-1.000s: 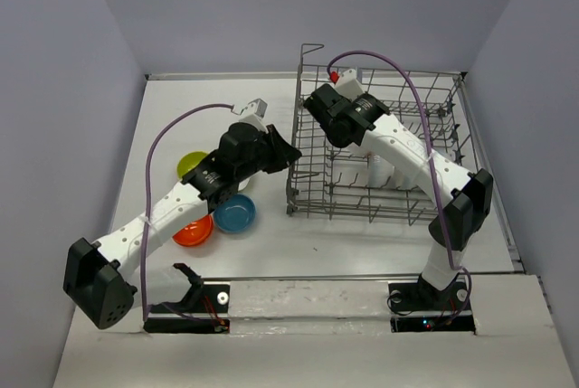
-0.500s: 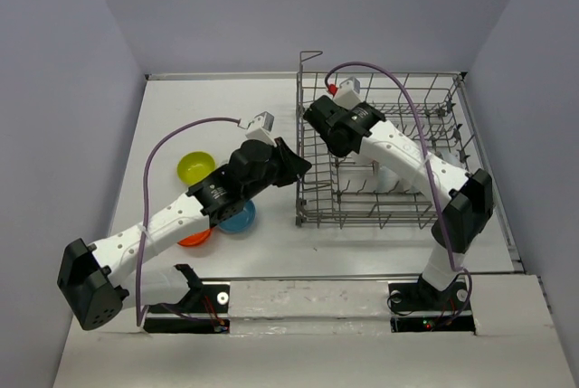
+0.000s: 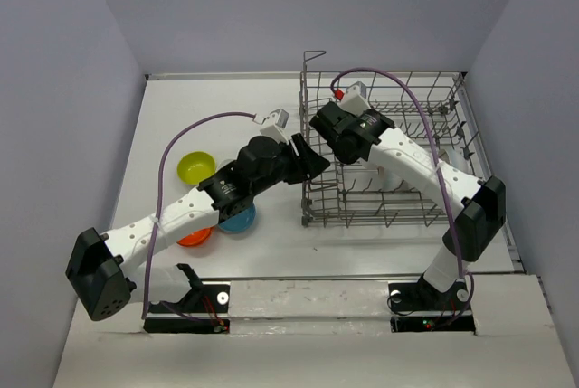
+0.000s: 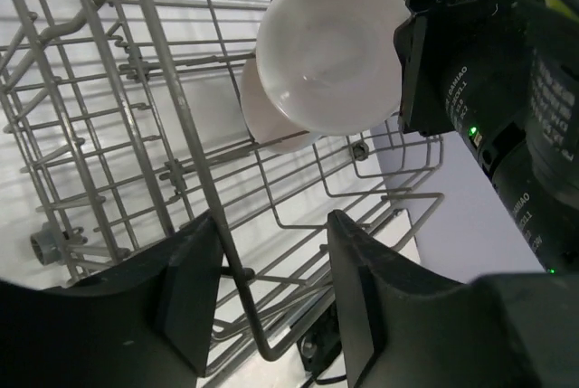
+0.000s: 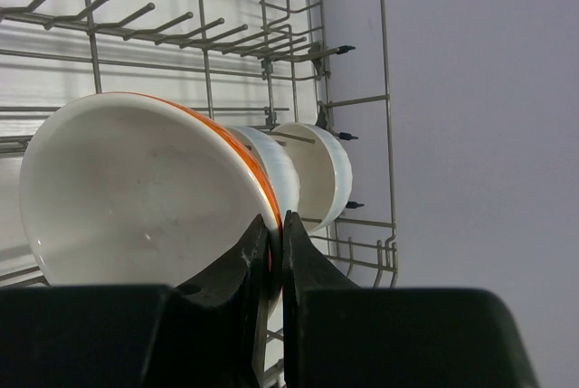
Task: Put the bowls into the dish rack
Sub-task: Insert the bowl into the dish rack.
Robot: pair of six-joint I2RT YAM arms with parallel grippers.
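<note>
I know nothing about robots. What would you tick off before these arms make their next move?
1. Right gripper pinching the orange-and-white bowl's rim: ok.
2. That bowl seated between dish rack tines: cannot tell.
3. Left gripper open, astride a rack wire: ok.
4. White bowls standing on edge in the rack: ok.
5. All bowls loaded: not ok; yellow-green bowl, blue bowl and orange-red bowl sit on the table.

left arm stretched forward-right | left tool jaws apart | right arm reaching left | right tool jaws pinched together
</note>
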